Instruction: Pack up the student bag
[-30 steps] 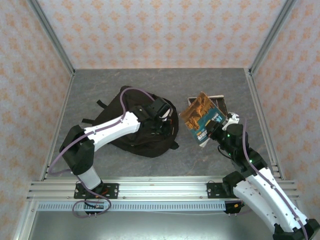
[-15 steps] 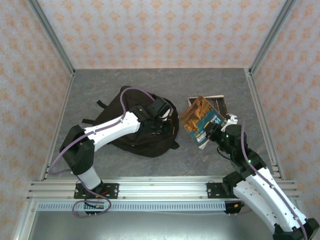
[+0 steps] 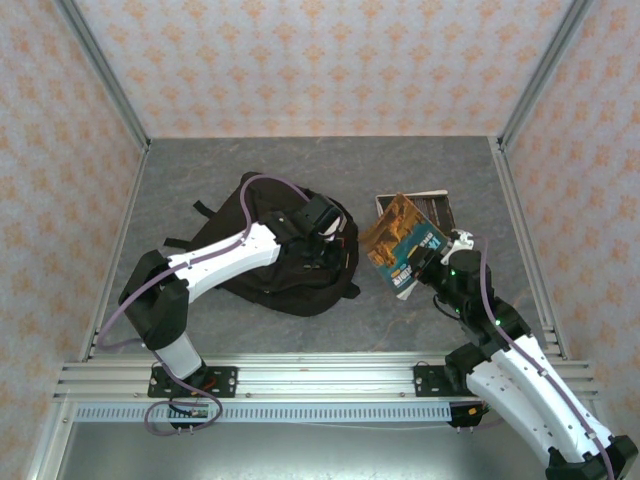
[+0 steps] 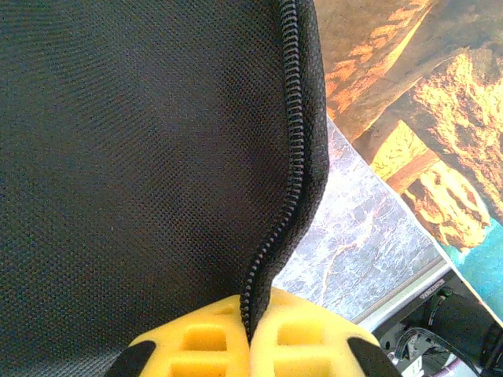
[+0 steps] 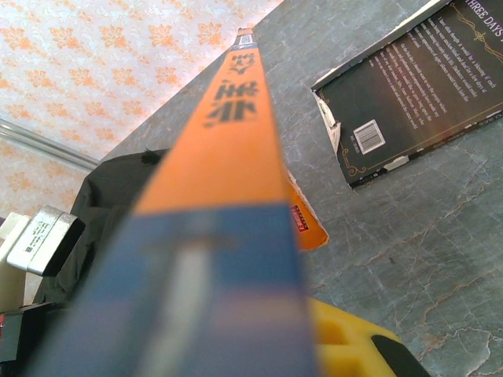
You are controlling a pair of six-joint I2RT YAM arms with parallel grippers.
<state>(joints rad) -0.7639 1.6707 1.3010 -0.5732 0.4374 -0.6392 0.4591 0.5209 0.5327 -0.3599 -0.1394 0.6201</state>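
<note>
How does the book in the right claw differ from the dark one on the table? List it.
The held book is lifted and tilted in the right claw; the dark book lies flat on the table. The held book is orange and blue; the dark book is black with white print and a barcode. The held book sits nearer the backpack than the dark book. Both are right of the backpack.

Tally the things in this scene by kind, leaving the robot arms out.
Backpacks: 1, the large black soft fabric backpack.
Books: 2, the orange-and-teal paperback book, tilted up off the table, and the dark-covered book, lying flat behind it.
Total: 3.
</note>
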